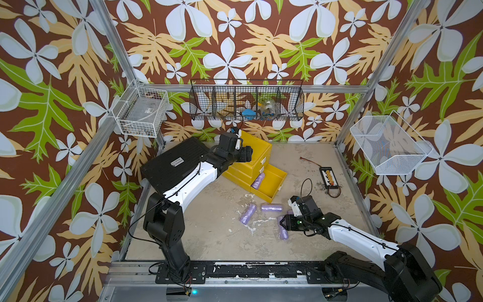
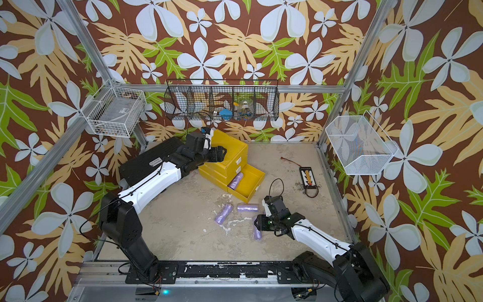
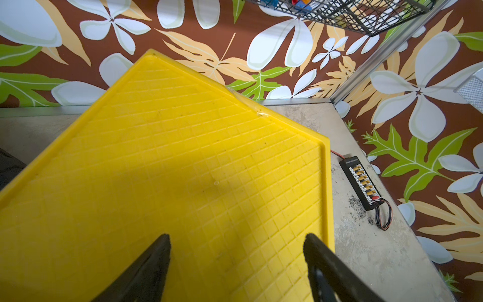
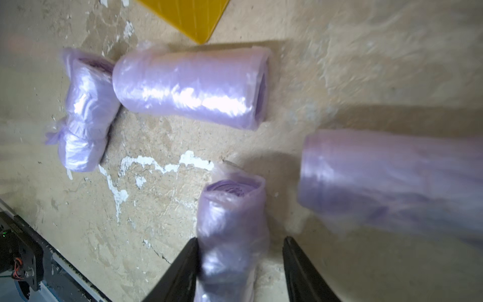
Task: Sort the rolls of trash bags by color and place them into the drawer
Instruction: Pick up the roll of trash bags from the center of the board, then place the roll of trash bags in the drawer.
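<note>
Every roll in view is lilac. One roll (image 1: 258,181) lies in the open bottom drawer (image 1: 273,187) of the yellow cabinet (image 1: 257,154). Two rolls (image 1: 248,213) (image 1: 272,208) lie on the table in front of it. My right gripper (image 4: 240,239) is open and straddles a third roll (image 4: 232,209) lying on the table: one finger touches it and the other stands off with a gap. Another roll (image 4: 392,180) lies blurred beside it. My left gripper (image 3: 236,235) hangs open and empty just above the cabinet top (image 3: 183,157).
A black connector board with looped wires (image 1: 328,177) lies at the right of the table. A black case (image 1: 173,163) sits at the back left under my left arm. Wire baskets hang on the walls: white (image 1: 141,112), black (image 1: 247,100), white mesh (image 1: 389,146).
</note>
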Robot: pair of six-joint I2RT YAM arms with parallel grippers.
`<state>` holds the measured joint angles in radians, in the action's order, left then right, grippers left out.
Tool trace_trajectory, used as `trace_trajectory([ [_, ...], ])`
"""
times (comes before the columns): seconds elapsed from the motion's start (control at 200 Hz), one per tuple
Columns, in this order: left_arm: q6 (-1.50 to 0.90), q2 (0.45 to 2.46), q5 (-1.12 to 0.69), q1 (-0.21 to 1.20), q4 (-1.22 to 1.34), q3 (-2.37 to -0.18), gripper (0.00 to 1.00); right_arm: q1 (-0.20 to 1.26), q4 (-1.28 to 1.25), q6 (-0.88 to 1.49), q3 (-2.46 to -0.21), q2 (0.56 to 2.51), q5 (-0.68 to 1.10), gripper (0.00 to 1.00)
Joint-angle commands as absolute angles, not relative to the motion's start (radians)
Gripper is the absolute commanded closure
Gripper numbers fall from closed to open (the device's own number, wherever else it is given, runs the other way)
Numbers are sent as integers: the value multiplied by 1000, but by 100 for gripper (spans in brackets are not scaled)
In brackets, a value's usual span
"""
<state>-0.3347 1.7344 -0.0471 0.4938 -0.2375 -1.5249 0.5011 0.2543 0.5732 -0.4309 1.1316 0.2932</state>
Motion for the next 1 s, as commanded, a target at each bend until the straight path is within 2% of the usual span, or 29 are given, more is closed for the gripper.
trace_trajectory([
  [0.0, -361, 1741, -72, 494, -323, -1520, 18, 513, 205, 590, -413, 1142, 302, 49],
  [0.265, -403, 1741, -92, 494, -278, -1487, 18, 517, 175, 572, -408, 1194, 337, 66],
  [0.39, -413, 1744, -107, 494, -263, -1480, 18, 517, 181, 582, -427, 1178, 345, 81],
  [0.571, -407, 1744, -113, 494, -262, -1470, 18, 515, 197, 629, -450, 1086, 348, 98],
  [0.846, -396, 1736, -117, 494, -267, -1465, 19, 447, 288, 633, -606, 994, 381, 100],
  [0.996, -393, 1733, -124, 494, -265, -1462, 18, 413, 249, 659, -692, 1025, 386, 100],
])
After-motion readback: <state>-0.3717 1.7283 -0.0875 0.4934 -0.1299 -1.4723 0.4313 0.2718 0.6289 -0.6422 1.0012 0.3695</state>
